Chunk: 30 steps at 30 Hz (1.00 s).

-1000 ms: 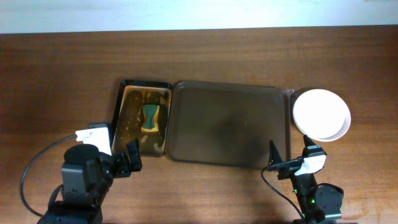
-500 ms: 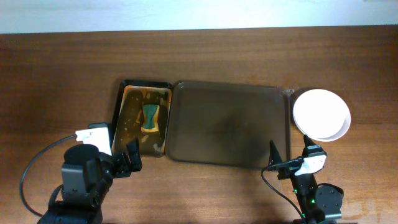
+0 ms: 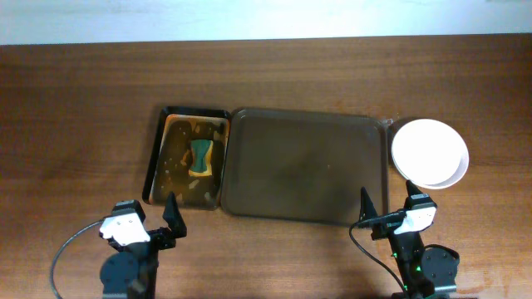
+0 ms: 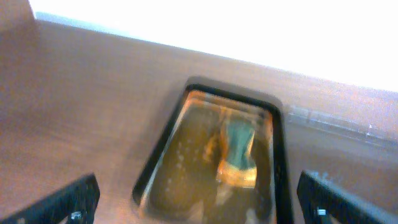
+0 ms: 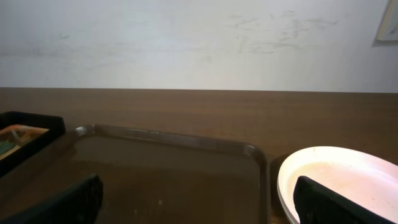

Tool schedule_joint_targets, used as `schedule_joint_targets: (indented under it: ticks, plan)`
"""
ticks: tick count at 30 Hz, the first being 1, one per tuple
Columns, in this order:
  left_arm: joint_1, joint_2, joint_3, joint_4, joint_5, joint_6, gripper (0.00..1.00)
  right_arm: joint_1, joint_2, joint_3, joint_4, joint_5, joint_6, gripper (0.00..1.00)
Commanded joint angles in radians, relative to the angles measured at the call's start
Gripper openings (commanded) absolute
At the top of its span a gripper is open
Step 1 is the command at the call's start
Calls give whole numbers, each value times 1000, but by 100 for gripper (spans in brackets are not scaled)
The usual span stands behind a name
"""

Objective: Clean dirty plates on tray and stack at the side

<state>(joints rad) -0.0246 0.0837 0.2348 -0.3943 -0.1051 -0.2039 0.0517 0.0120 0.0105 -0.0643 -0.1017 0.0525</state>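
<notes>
The white plates (image 3: 429, 153) sit stacked on the table just right of the brown tray (image 3: 307, 133); no sauce shows on the top one. At least two rims show. The tray holds no plates. In the right wrist view the stack (image 5: 348, 177) lies at the lower right, beside the tray's rim (image 5: 168, 137). My right gripper (image 3: 386, 203) is open and empty near the tray's front right corner; it also shows in the right wrist view (image 5: 199, 205). My left gripper (image 3: 151, 218) is open and empty in front of the black tray, and its wrist view (image 4: 199, 202) is blurred.
A smaller black tray (image 3: 158, 158) with an orange-stained floor stands left of the brown tray and holds a green-yellow sponge (image 3: 202, 158). It shows blurred in the left wrist view (image 4: 158, 162) with the sponge (image 4: 239, 152). A wall runs behind the table.
My left arm has drawn back toward the table's front edge, away from the black tray. The right arm, plates and trays have not moved.
</notes>
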Motion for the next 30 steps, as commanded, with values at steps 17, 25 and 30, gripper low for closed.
schedule_joint_targets:
  ticks: [17, 25, 30]
  plan:
    - [6, -79, -225, 314, 143, 231, 100, -6, -5, -5, -7, 6, 8, 98]
    - [6, -79, -225, 314, 143, 231, 100, -6, -5, -5, -6, 6, 8, 98]
    - [6, -79, -225, 314, 143, 231, 100, -6, -5, -5, -6, 6, 8, 98]
